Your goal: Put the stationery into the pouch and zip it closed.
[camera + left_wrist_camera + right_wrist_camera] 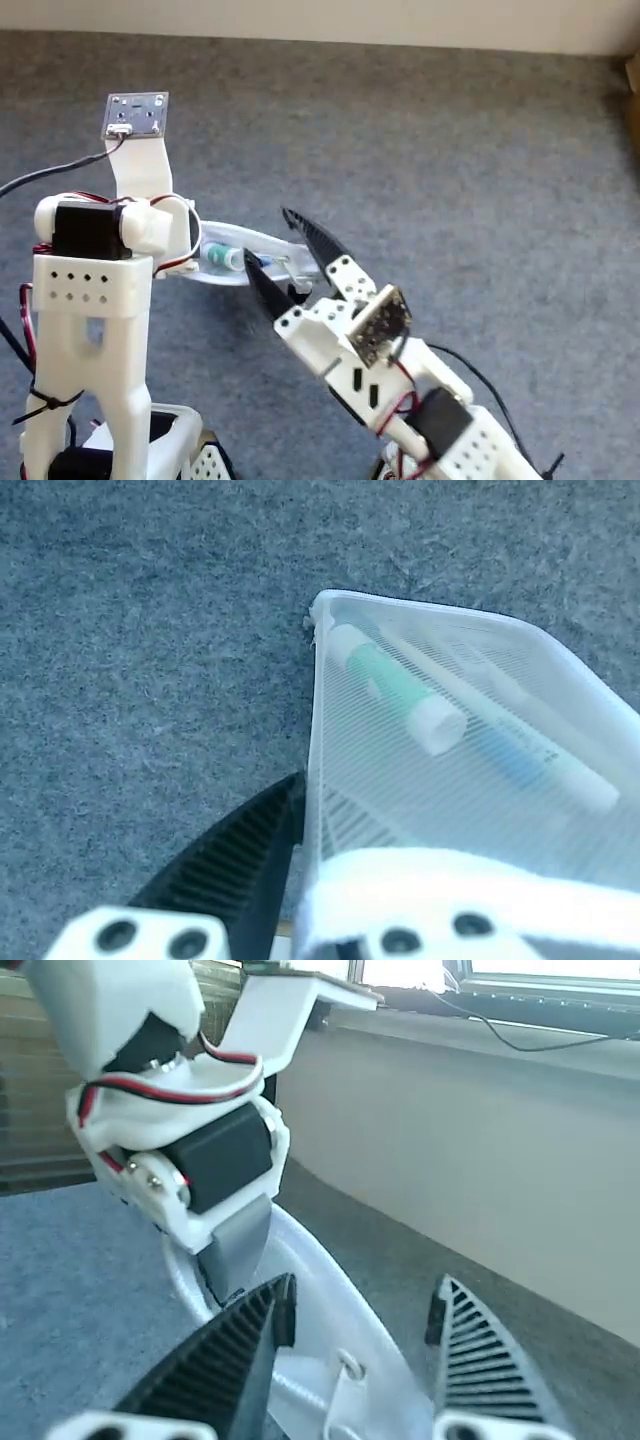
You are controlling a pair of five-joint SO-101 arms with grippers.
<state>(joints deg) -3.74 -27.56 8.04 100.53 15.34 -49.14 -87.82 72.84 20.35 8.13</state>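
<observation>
Evidently the pouch [440, 800], a see-through mesh one, hangs or lies between the two arms over the grey carpet [480, 150]; whether it touches the carpet I cannot tell. Through its wall show a stick [395, 685] with a green band and a white cap, and beside it a pen [530, 755] with a blue stretch, both lying lengthwise inside. Whether the zip is open or closed I cannot tell either.

The left gripper [305, 850] is clamped on one end of the pouch. Its black finger [240, 870] presses at the pouch's edge and the white jaw lies across the mesh. From the right wrist view the same grip is seen from the far side, below the left arm [200, 1150] and its black motor.

The right gripper [365, 1290] has its two ribbed black fingers spread wide. The pouch's free end runs between them, and a small ring [350, 1365] on that end sits in the gap. I cannot make out whether either finger touches the mesh. In the high view this gripper comes in from the lower right and points toward the pouch.

A camera board [135, 115] juts from the left arm's wrist. Behind the arms stand a pale wall [480, 1160] and a sill with a dark cable [520, 1035] along it.
</observation>
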